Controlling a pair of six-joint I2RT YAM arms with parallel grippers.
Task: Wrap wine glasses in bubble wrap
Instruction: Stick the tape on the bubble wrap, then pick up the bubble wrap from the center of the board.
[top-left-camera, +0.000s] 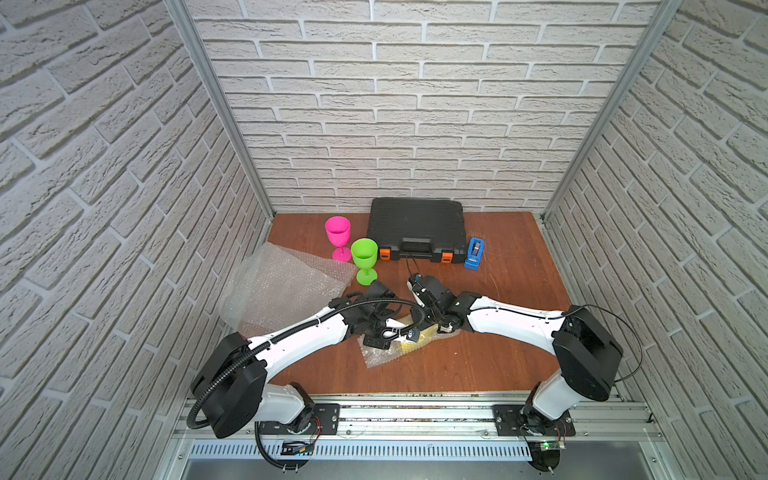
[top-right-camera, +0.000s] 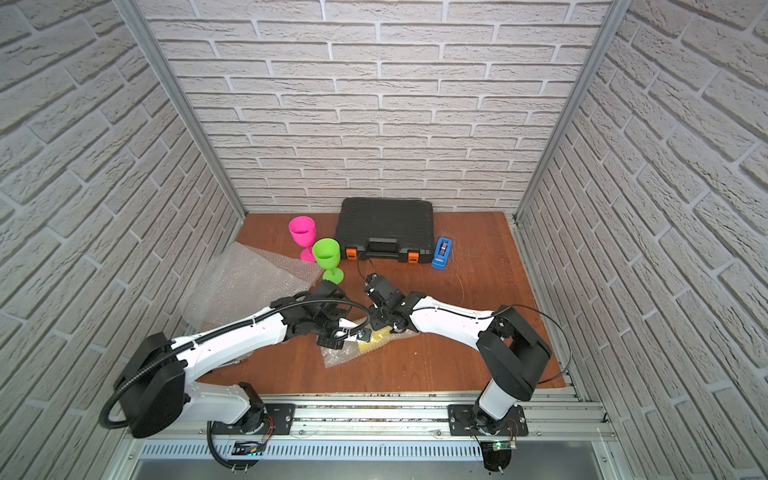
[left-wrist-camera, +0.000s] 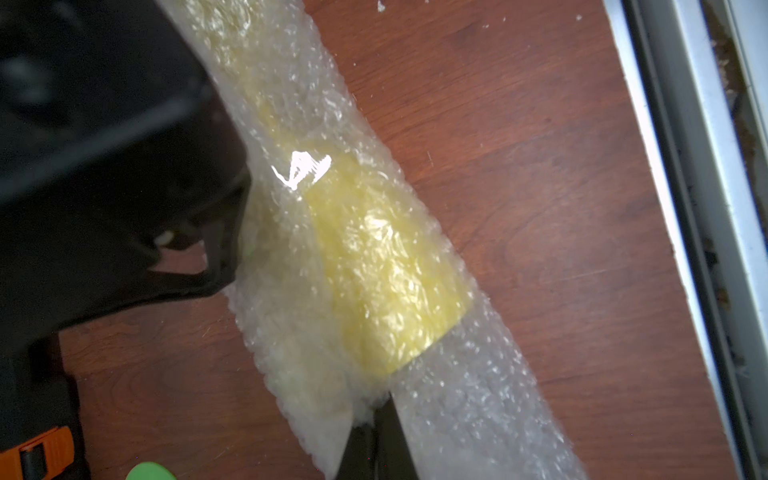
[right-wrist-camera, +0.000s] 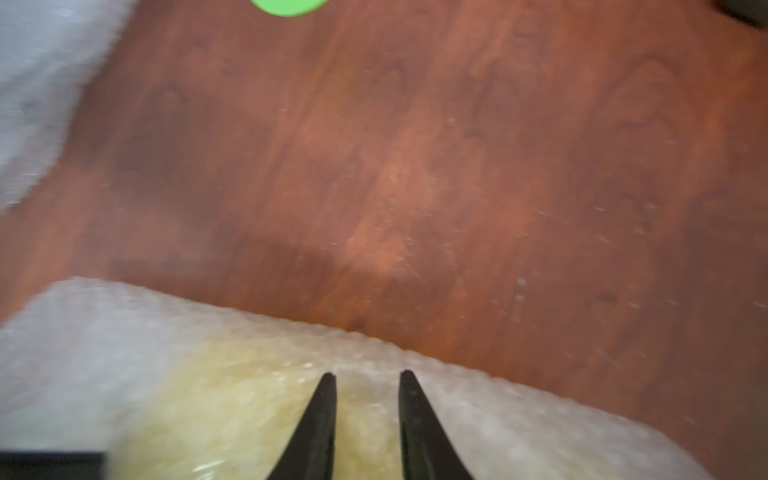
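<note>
A yellow wine glass (left-wrist-camera: 386, 270) lies on its side, rolled inside a sheet of bubble wrap (left-wrist-camera: 469, 399), near the table's front middle (top-left-camera: 409, 344) (top-right-camera: 372, 343). My left gripper (left-wrist-camera: 380, 409) is shut, pinching the wrap just past the glass's rim. My right gripper (right-wrist-camera: 368, 376) hovers over the same bundle with its jaws slightly apart, open, and the yellow glass shows through the wrap in the gap. A pink wine glass (top-left-camera: 337, 235) (top-right-camera: 302, 235) and a green wine glass (top-left-camera: 364, 255) (top-right-camera: 326, 254) stand upright at the back left. Loose bubble wrap sheets (top-left-camera: 282, 286) (top-right-camera: 245, 286) lie at the left.
A black tool case (top-left-camera: 415, 224) with orange latches sits against the back wall, a blue tape dispenser (top-left-camera: 474, 252) to its right. Brick-pattern walls close in three sides. A metal rail (top-left-camera: 415, 411) runs along the table's front edge, close to the bundle.
</note>
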